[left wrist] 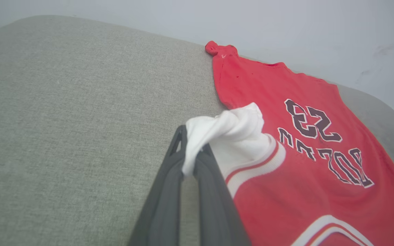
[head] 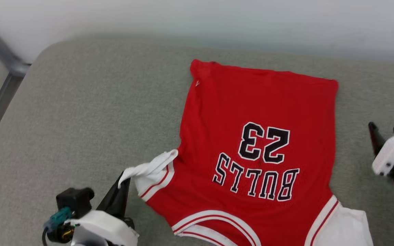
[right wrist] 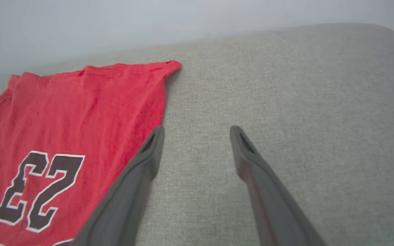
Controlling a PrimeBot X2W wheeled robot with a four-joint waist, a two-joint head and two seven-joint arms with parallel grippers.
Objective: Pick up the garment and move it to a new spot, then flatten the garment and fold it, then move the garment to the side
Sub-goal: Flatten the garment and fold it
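My left gripper point(head: 123, 179) is clamped tight on the garment point(head: 251, 109), both fingers pinching a white shoulder panel point(left wrist: 231, 126) that's bunched into a twist at my fingertips. The rest of the garment lies spread flat and red on the right half of the grey cushion point(head: 80, 119). Its hem points toward the far edge by the pale wall point(head: 217, 20) and its neckline toward the near edge, so the black lettering point(head: 262, 160), BULLS 23, reads upside down to me. The other white panel point(head: 347, 225) rests flat at the near edge on my right. My right gripper point(head: 384, 128) hangs over bare cushion just beside the garment's right side, fingers spread wide with nothing between them. In the right wrist view, one finger point(right wrist: 139, 171) crosses the edge of the red cloth.
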